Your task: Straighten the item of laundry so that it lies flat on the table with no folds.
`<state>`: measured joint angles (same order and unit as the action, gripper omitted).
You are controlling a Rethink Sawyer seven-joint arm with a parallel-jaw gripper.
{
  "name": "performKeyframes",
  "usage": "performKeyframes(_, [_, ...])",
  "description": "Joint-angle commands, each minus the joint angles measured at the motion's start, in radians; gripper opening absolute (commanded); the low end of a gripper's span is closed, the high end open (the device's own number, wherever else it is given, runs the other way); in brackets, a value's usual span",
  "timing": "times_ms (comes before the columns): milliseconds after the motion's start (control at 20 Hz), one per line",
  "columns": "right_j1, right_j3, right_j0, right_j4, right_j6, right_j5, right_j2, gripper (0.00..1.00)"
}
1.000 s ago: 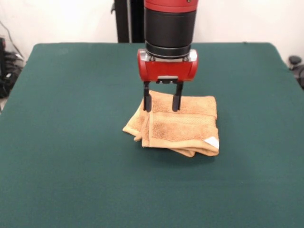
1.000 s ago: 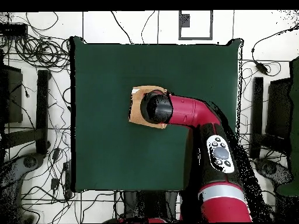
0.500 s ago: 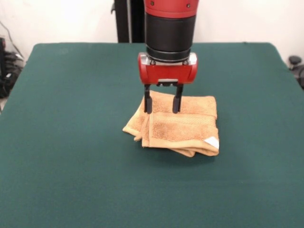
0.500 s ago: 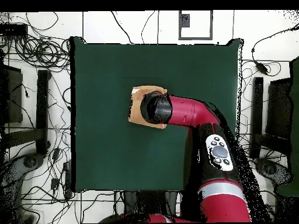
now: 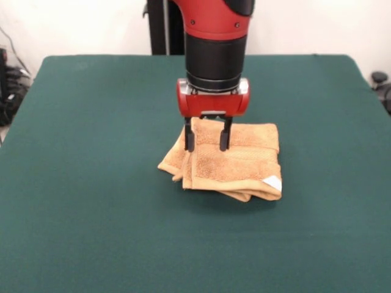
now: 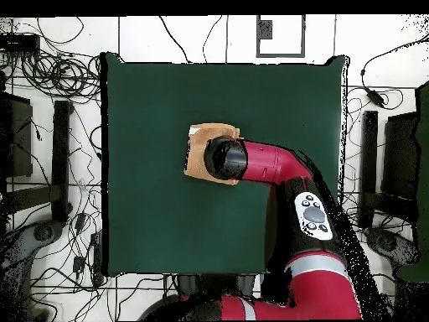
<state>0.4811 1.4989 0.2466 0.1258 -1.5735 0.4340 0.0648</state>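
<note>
— Where's the towel (image 5: 232,162) right now?

— Near the middle of the green table (image 5: 91,201), folded over on itself in a thick bundle. You can see layers stacked at the front edge, and a little white tag (image 5: 272,182) sticks out at the front right corner as I face it. A looser flap pokes out on the left side.

— And the arm?

— The red and black arm (image 6: 276,163) comes straight down over the back left part of the towel. From above it hides about half of the cloth; the rest of the towel (image 6: 198,151) shows past it.

— What about the gripper (image 5: 206,139)?

— Its two dark fingers (image 5: 189,137) point down and stand spread apart, with bare cloth showing between them. Nothing is pinched. The tips show against the top layer of the towel, though I can't say whether they press into it, just touch it or stay a little above it.

— Anything else on the table?

— Just the towel. Cables (image 6: 50,75) lie all over the floor around it.
</note>
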Motion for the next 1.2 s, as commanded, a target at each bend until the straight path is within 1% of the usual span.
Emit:
performKeyframes(50, [-0.079, 0.043, 0.013, -0.007, -0.119, -0.082, 0.106, 1.0])
performKeyframes(600, [-0.099, 0.058, 0.007, -0.008, -0.143, -0.141, 0.102, 1.0])
performKeyframes(1200, [-0.109, 0.062, 0.005, -0.004, -0.138, -0.162, 0.099, 1.0])
